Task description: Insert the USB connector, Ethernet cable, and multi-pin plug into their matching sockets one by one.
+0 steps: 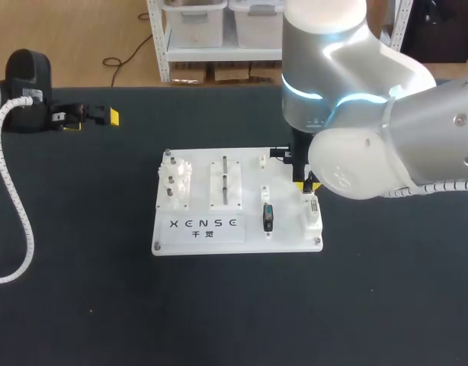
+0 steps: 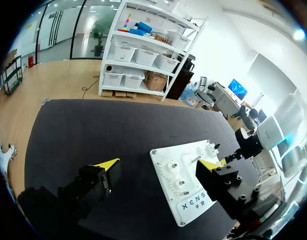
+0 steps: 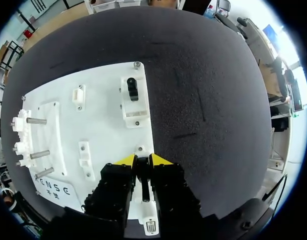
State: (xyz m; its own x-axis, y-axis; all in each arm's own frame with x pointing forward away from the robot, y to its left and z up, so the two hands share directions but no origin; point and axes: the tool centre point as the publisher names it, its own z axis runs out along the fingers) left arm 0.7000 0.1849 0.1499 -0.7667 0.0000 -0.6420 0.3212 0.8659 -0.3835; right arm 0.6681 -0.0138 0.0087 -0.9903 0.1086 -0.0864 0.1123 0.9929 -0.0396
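Note:
The white socket board [image 1: 242,236] lies mid-table. My right gripper [image 1: 307,183] hangs over its front right part, just above a white socket block [image 1: 313,217] that carries a metal connector. In the right wrist view the right gripper [image 3: 143,161] is shut on a narrow dark connector [image 3: 142,179] between its yellow tips, with that socket block [image 3: 149,222] right under it. Ahead of the fingers, a black plug [image 3: 132,89] sits in another white block. A black plug [image 1: 268,216] stands in a slot near the board's front. My left gripper [image 1: 92,120] rests far back left, open and empty.
The board also carries white gears on posts [image 1: 176,181] at its left and a block with three pegs [image 1: 225,181] in the middle. In the left wrist view the board [image 2: 168,155] lies ahead of the open left gripper [image 2: 158,165]. A white coiled cable [image 1: 20,229] runs down the left side.

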